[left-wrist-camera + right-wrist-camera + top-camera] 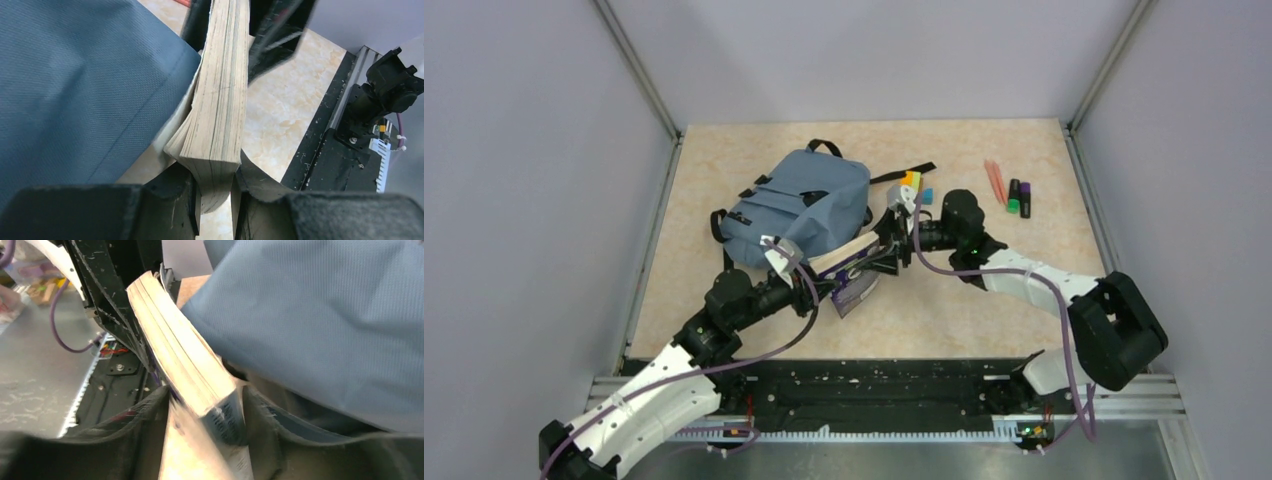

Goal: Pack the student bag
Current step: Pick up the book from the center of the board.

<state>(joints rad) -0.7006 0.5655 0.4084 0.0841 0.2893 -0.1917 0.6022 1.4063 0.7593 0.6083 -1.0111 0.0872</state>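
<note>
Beige tabletop (984,300): left pincer (216,189) pinches book (220,100) beside student bag (799,205); right wrist view: right pincer (205,412) straddles book, grip unclear.

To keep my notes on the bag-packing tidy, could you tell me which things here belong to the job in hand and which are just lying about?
In the job: blue backpack; thick paperback book, clamped by the left gripper, with the right gripper set around its other end.
Lying about: two highlighters; pinkish sticks, perhaps pencils; small coloured blocks.
</note>
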